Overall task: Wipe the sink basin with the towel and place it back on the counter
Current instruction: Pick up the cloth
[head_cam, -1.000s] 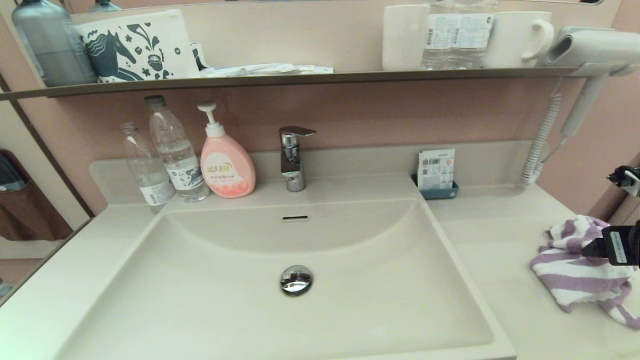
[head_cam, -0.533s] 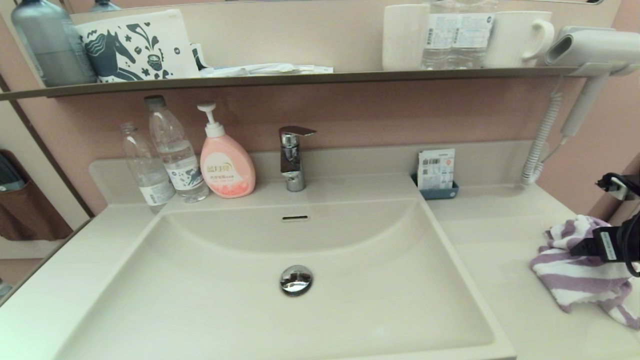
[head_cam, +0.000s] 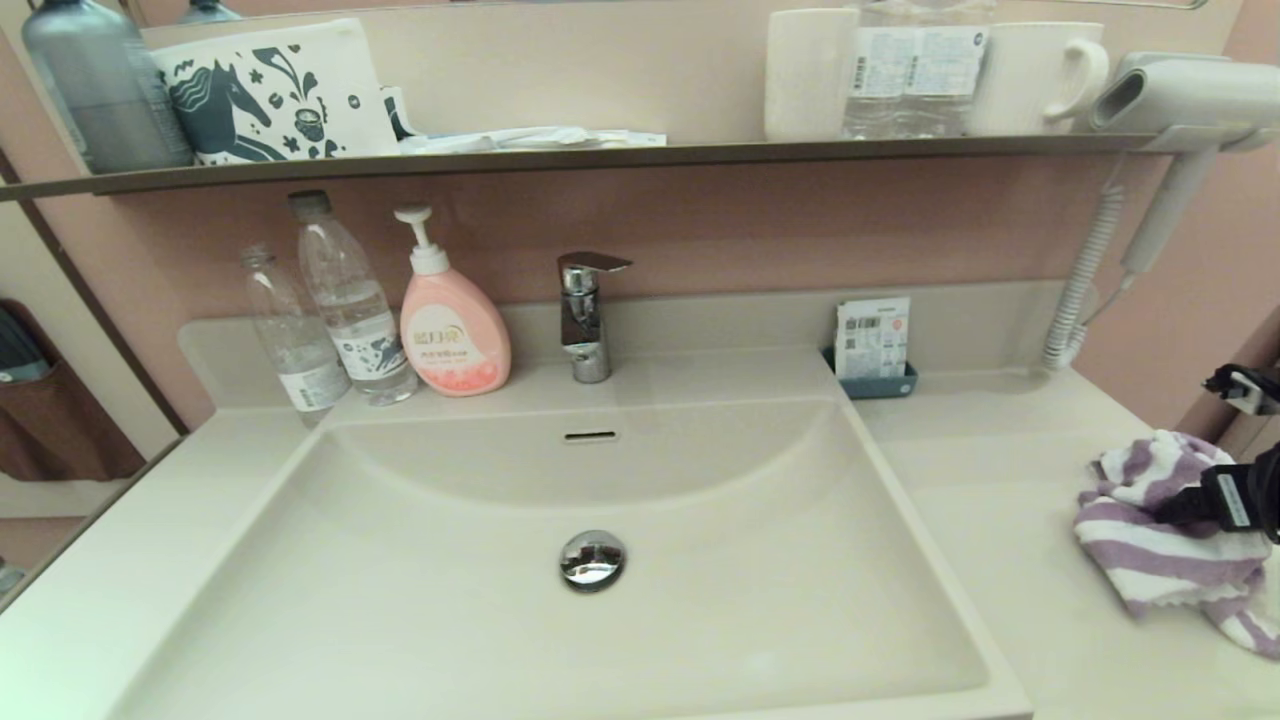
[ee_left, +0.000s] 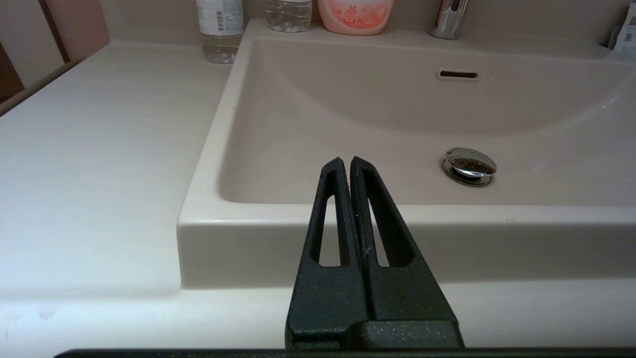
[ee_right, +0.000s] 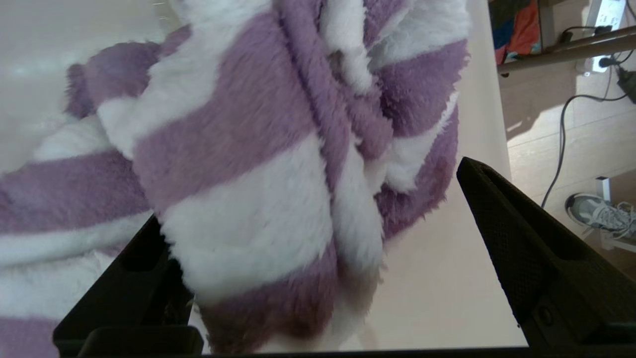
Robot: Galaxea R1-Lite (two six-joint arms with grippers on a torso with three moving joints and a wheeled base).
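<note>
The purple-and-white striped towel [head_cam: 1160, 555] lies crumpled on the counter [head_cam: 990, 470] to the right of the sink basin [head_cam: 450, 620]. My right gripper [head_cam: 1215, 495] is pressed down into the towel's top. In the right wrist view this gripper [ee_right: 308, 199] is open, its two black fingers [ee_right: 502, 219] straddling a fold of the towel [ee_right: 238, 149] without pinching it. My left gripper [ee_left: 346, 161] is shut on nothing and hangs in front of the basin's near rim [ee_left: 447, 214]. The chrome drain plug [head_cam: 592, 558] sits at the basin's middle.
A faucet [head_cam: 585, 315], a pink soap bottle [head_cam: 452, 335] and two water bottles [head_cam: 340, 310] stand behind the basin. A small blue holder [head_cam: 875, 375] sits at the back right. A hair dryer [head_cam: 1170, 110] hangs above the towel, beside a dark shelf [head_cam: 600, 155].
My right gripper has sunk lower into the towel. The towel's left edge has drawn a little to the right and bunched up.
</note>
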